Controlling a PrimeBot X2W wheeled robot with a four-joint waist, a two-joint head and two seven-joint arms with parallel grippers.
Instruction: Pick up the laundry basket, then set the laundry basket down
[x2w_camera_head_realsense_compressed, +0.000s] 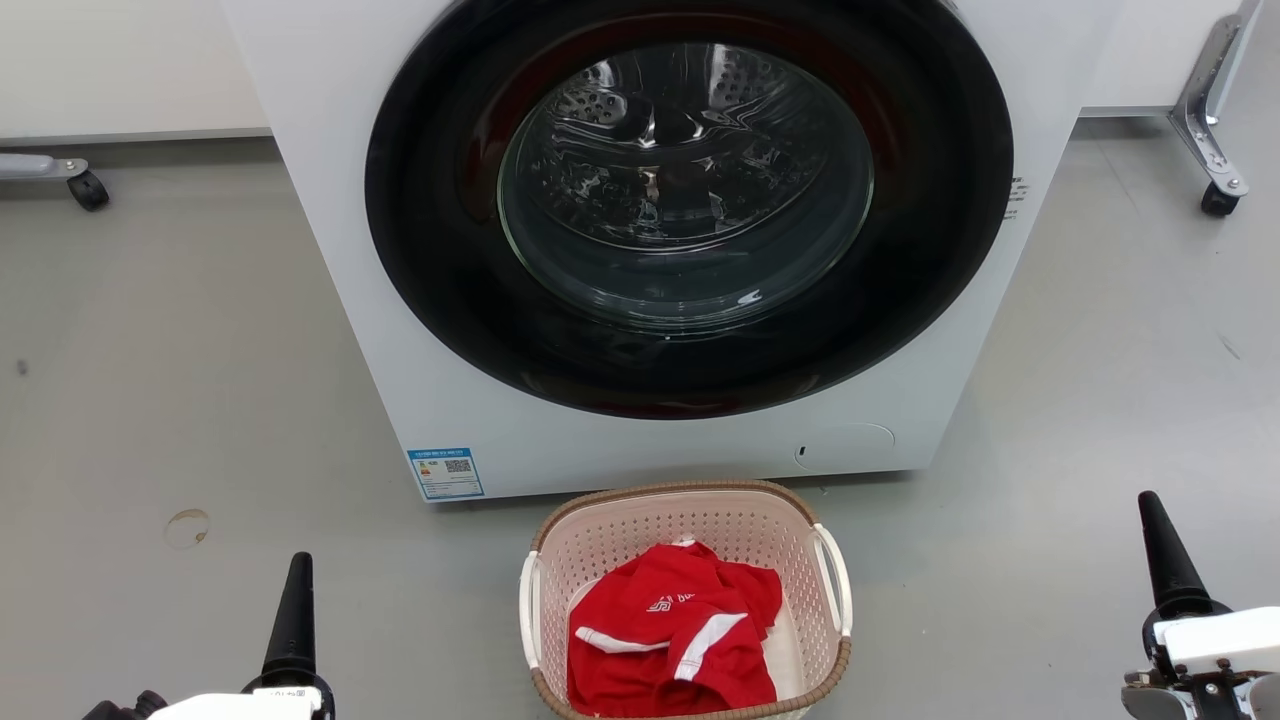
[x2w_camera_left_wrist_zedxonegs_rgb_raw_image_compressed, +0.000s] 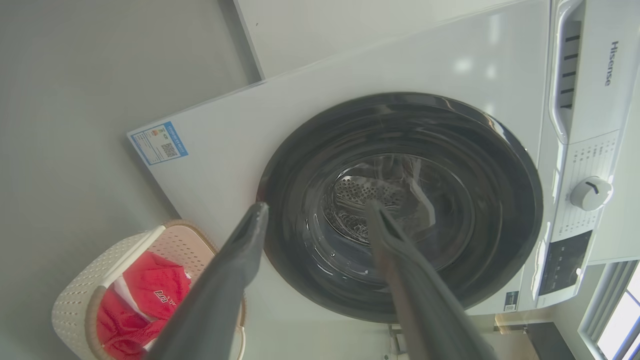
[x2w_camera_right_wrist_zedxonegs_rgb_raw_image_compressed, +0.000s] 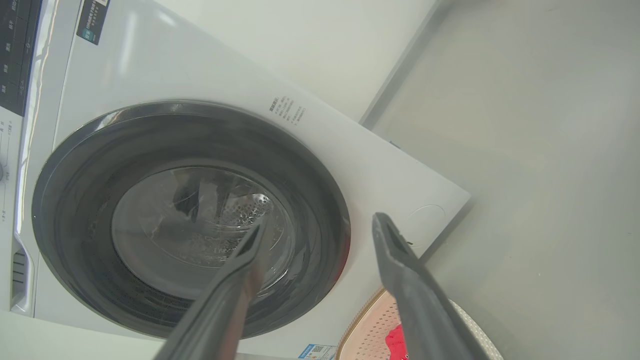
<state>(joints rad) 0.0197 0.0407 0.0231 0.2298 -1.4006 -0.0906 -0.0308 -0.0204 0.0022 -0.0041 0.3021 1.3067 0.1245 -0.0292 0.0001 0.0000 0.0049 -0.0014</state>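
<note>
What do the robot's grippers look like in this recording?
The left gripper and right gripper each have two long, dark grey fingers tapering to narrow tips. In the head view, black collars join them to white housings.

Bottom edge crops laundry basket (x2w_camera_head_realsense_compressed: 640, 530); washer label (x2w_camera_head_realsense_compressed: 446, 473) print unreadable.

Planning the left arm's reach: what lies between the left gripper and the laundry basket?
Bare grey floor, seen in the head view: nothing stands between the open left gripper and the laundry basket to its right.
</note>
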